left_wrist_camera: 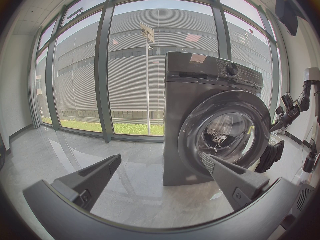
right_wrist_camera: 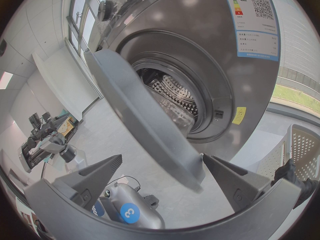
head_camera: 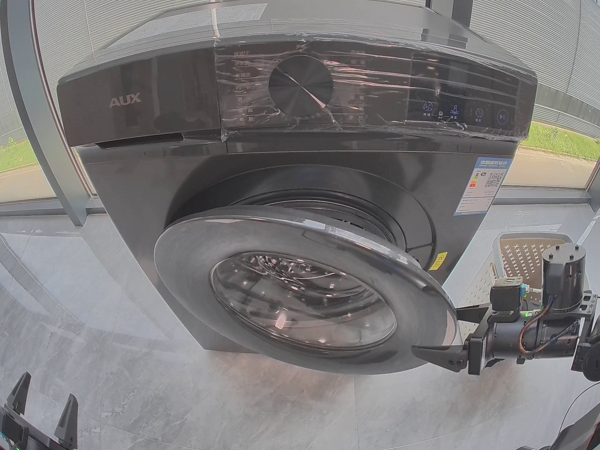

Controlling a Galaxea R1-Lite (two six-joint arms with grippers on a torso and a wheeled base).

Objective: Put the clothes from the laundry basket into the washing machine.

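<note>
While the washing machine stands at mid-frame in the head view with its round door swung only partway out, the drum behind it is half screened, so loading looks blocked for now. Item, right gripper: lower right of the frame, at the door's free edge, fingers spread wide with the rim passing between them, nothing clamped; whether a finger touches the rim cannot be told. The placement reads as a hook on that edge, suited to drawing the door wider. Item, laundry basket: pale, perforated, on the floor at the right of the frame, just beside the machine and behind the right arm, presumably set close to keep the carry short. Item, clothes: a dark garment draped over the basket's rim; the visible part of the drum holds no fabric. Item, left gripper: lower left corner of the frame, fingers apart, holding nothing, well apart from the door and seemingly parked outside its swing. Status, by judgement: the door-opening step is in hand and no garment is loaded yet.
</note>
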